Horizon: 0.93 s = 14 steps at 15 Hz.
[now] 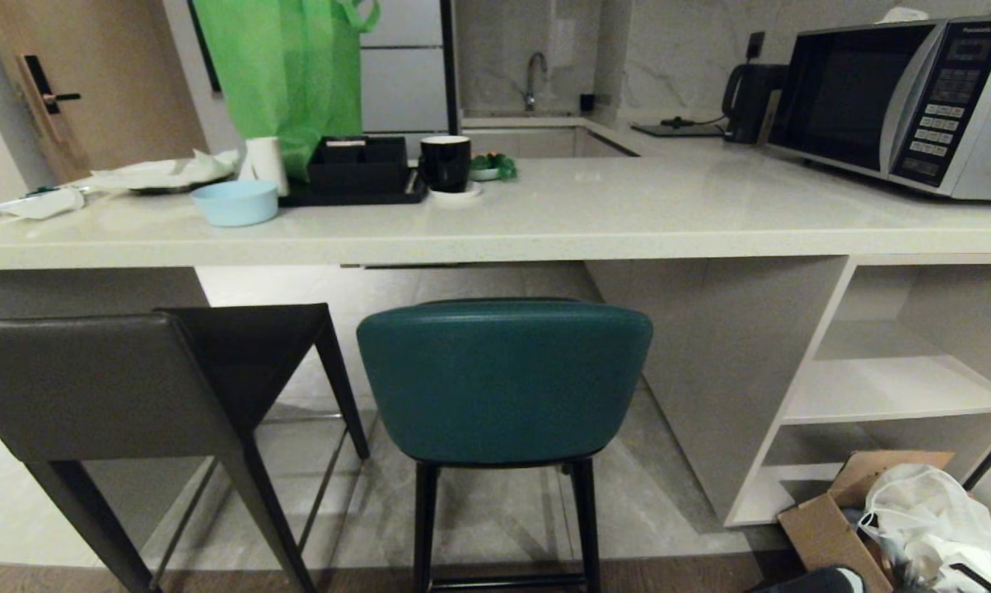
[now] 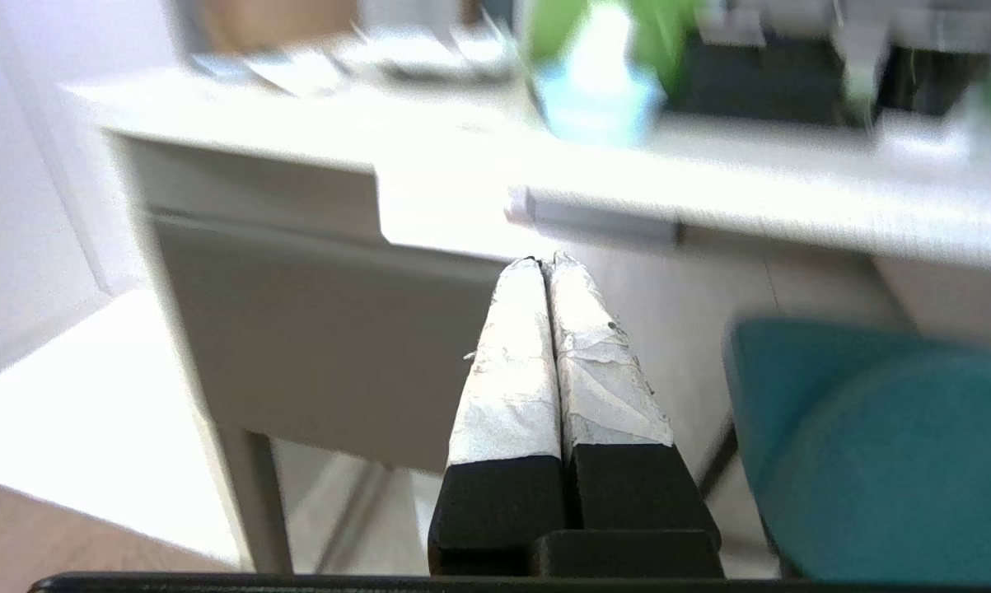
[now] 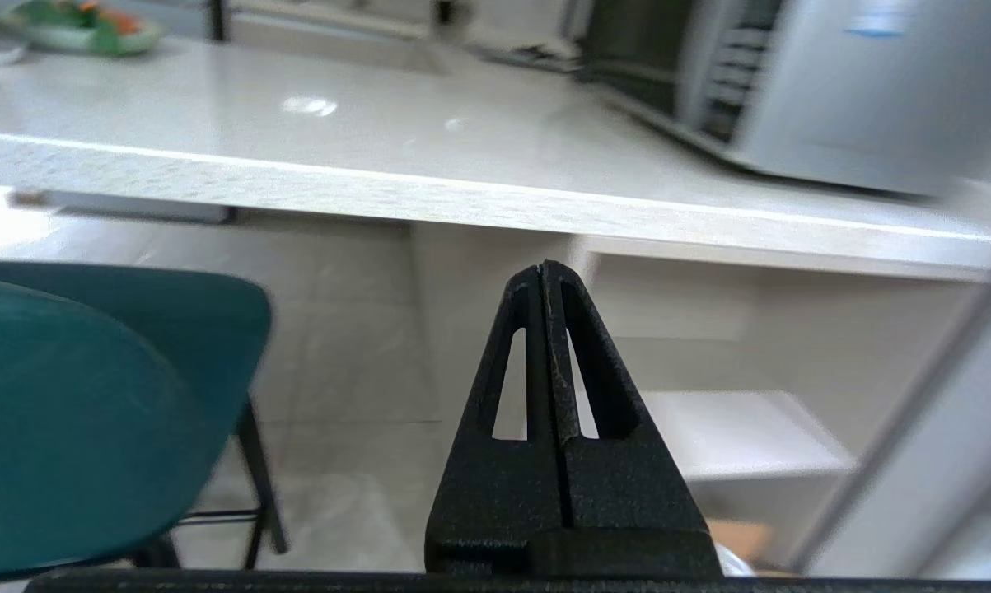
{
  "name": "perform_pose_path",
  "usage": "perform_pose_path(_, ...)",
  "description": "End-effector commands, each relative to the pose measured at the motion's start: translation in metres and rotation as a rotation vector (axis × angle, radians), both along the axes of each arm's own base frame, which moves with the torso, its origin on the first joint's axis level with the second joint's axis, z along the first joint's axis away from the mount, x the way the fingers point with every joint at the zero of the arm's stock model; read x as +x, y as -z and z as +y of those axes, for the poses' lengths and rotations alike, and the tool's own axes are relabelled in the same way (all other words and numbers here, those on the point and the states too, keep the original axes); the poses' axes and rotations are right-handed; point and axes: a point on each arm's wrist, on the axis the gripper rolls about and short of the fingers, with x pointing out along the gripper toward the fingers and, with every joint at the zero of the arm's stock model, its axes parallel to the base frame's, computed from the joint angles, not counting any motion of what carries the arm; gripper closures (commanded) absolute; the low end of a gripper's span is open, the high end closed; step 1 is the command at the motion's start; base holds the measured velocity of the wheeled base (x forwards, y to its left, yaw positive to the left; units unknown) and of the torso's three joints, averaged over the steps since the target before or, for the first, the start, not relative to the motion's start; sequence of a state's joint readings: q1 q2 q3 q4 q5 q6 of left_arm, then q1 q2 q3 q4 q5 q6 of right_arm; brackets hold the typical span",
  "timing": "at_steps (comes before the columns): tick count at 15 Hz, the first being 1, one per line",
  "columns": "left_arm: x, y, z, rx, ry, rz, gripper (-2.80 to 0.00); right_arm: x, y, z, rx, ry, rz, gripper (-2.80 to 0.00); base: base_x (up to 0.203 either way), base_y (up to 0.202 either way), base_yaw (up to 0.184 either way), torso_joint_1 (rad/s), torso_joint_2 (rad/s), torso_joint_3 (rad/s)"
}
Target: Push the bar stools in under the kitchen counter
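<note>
**Now both stools wait outside the table edge, grippers pressed shut and empty**

Right in the lower centre of the head view you have the teal stool (image 1: 503,379), its curved back toward you and its black legs on the tiled floor; its seat looks to sit at or just short of the table (image 1: 544,235) edge, not tucked under. At lower left stands the dark grey stool (image 1: 91,383), boxy, turned at an angle, and also out from under the slab.

Your left gripper (image 2: 546,272) has its taped fingers (image 2: 511,362) pressed together with nothing between them; in its wrist view it points at the gap between the two stools. Your right gripper (image 3: 544,276) is likewise fully closed and empty, aimed past the teal stool's side toward the open white shelves (image 1: 890,387). Neither touches a stool, and neither arm shows in the head view.

Watch these risks, as I judge them:
- A closed tip pressing high on the rounded teal back could slide off or tip the tall stool rather than roll it forward.
- The grey stool's skewed stance may make it pivot, not travel straight, and knock the teal one beside it.
- The cardboard box (image 1: 825,527) at lower right sits near your base's path.
- Pushing too far may jam a back against the slab's thick edge.
</note>
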State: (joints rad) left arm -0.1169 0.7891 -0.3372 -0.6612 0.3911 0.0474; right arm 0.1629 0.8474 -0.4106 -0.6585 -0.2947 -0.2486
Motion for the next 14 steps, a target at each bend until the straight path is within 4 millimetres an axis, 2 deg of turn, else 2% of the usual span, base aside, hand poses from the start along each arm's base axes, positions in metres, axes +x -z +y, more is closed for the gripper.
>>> perform_pose_path(1, -0.044, -0.009, 0.006, -0.014, -0.038, -0.144, 0.0, -0.049, -0.004, -0.009, 0.015, 0.033, -0.108, 0.0, 0.0, 0.0, 0.0, 0.0, 0.0, 0.0)
perform_pose_path(3, -0.076, -0.003, 0.009, -0.009, -0.046, -0.171, 0.0, -0.085, 0.007, -0.014, 0.021, 0.063, -0.112, 0.0, 0.0, 0.0, 0.0, 0.0, 0.0, 0.0)
perform_pose_path(5, -0.109, 0.009, 0.009, 0.004, -0.037, -0.164, 0.0, -0.114, 0.025, -0.016, 0.03, 0.074, -0.097, 0.0, 0.0, 0.0, 0.0, 0.0, 0.0, 0.0)
perform_pose_path(8, -0.14, 0.036, 0.006, 0.036, 0.02, -0.117, 0.0, -0.147, 0.059, -0.014, 0.013, 0.012, -0.049, 0.0, 0.0, 0.0, 0.0, 0.0, 0.0, 0.0)
perform_pose_path(10, -0.139, 0.069, 0.004, 0.052, 0.081, -0.039, 0.0, -0.157, 0.085, -0.012, 0.009, -0.024, 0.017, 0.0, 0.0, 0.0, 0.0, 0.0, 0.0, 0.0)
perform_pose_path(14, -0.114, 0.122, 0.002, 0.048, 0.193, 0.167, 0.0, -0.131, 0.135, -0.009, 0.034, -0.122, 0.214, 0.0, 0.0, 0.0, 0.0, 0.0, 0.0, 0.0)
